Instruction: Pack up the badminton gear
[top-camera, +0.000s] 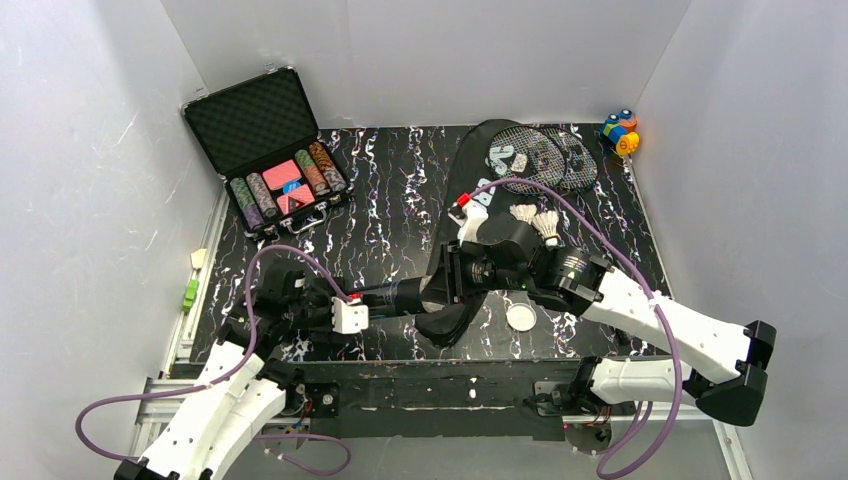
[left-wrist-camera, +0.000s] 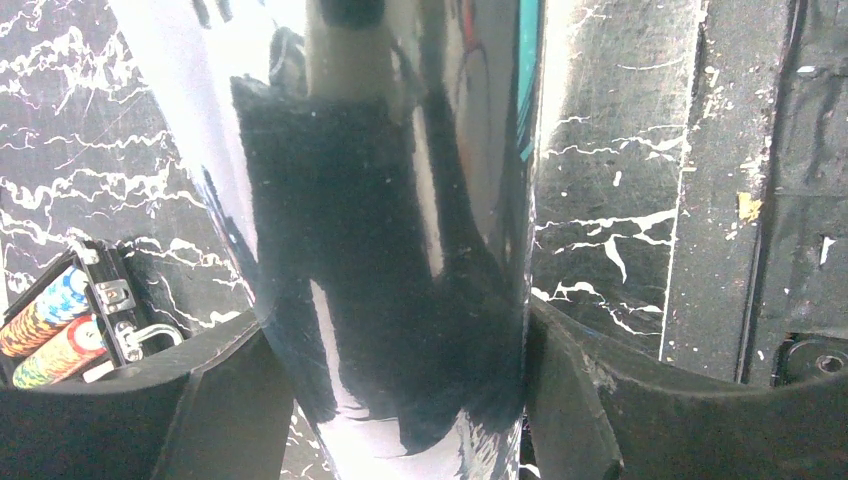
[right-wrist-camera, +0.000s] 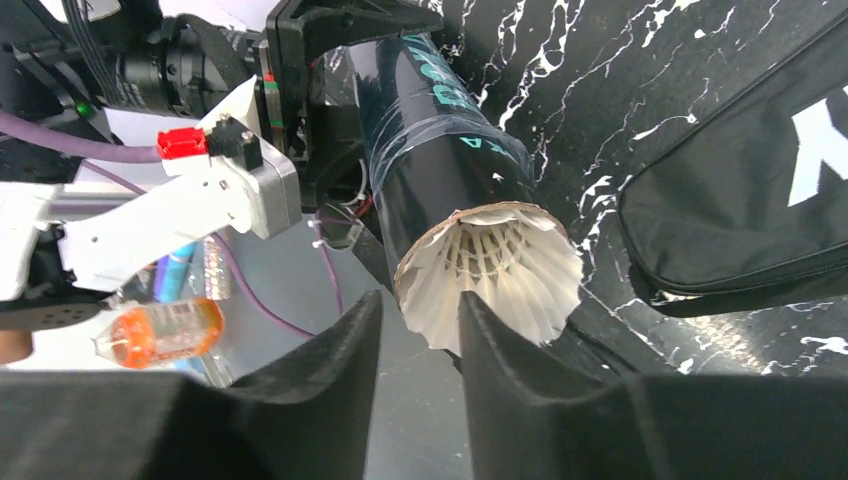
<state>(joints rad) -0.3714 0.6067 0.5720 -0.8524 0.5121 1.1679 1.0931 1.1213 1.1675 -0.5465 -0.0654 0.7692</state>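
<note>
Right now my left arm has the tube lying level above the near part of the desk. The left jaws are clamped on its glossy barrel, one on each side.

The tube's long axis runs left to right, and its open mouth faces my right arm. The right jaws sit straight in front of that mouth, almost on the axis. In the right wrist view, a shuttlecock sits nose-first in the mouth, with its feather skirt flaring out past the cardboard rim. The right jaws stand a little apart, and the lower edge of the skirt lies between their tips. I see a sliver of daylight beside it, so I judge nothing is pinched.

Two more shuttlecocks lie to the right of the black bag, just beyond the right wrist. The white lid rests on the desk, just on the near side of that wrist. The rackets lie at the far end of the bag.

My reading is that the right arm is the nearer one for all of these. Any push or withdrawal should run straight along the tube's axis, because a sideways drift would catch the feathers on the rim.
</note>
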